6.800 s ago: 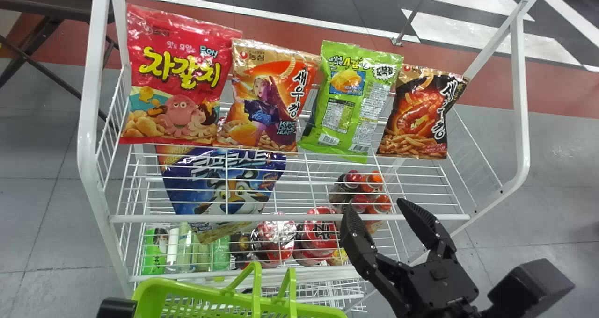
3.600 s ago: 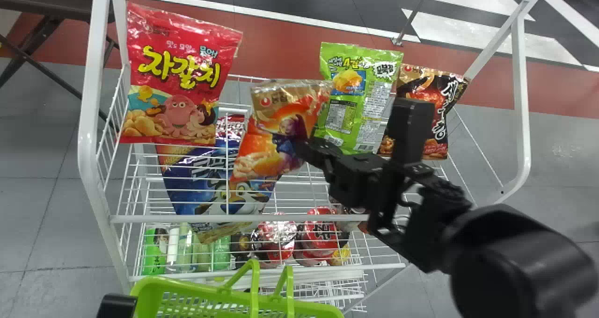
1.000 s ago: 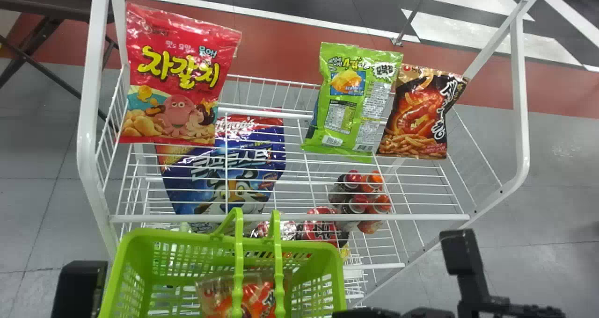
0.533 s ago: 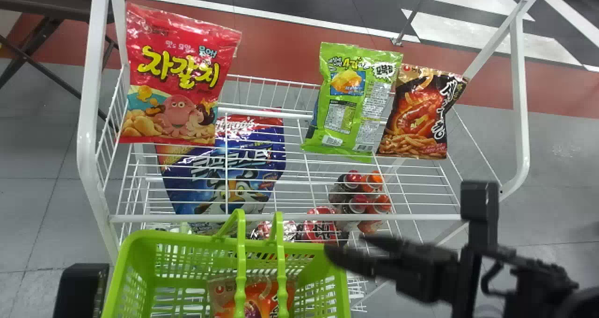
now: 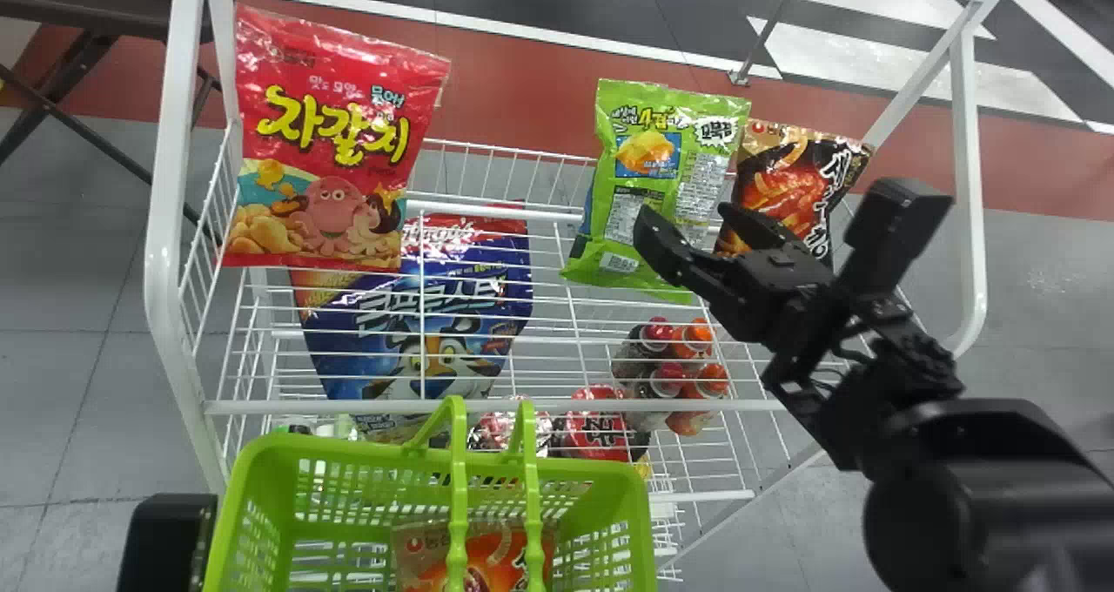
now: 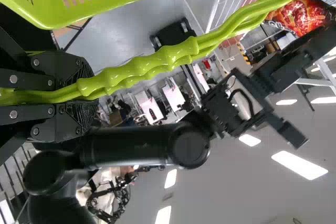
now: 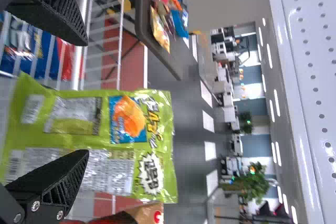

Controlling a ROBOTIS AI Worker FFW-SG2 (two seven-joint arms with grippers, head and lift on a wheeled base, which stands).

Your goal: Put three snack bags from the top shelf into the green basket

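Gray floor (image 5: 1044, 313) lies beyond; right gripper (image 5: 683, 218), parted, should straddle green bag (image 5: 654, 170) evenly at eleven o'clock; left gripper (image 6: 86, 96) grasps basket handles (image 6: 142, 71).

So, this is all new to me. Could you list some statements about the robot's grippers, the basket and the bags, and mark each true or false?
1. The left gripper grips the handles of the green basket. True.
2. The right gripper is holding the red snack bag. False: it is open in front of the green snack bag, gripping nothing.
3. An orange snack bag lies in the basket. True.
4. The blue tiger bag stands on the top shelf. False: the blue tiger bag sits below the top shelf, seen through its wires.
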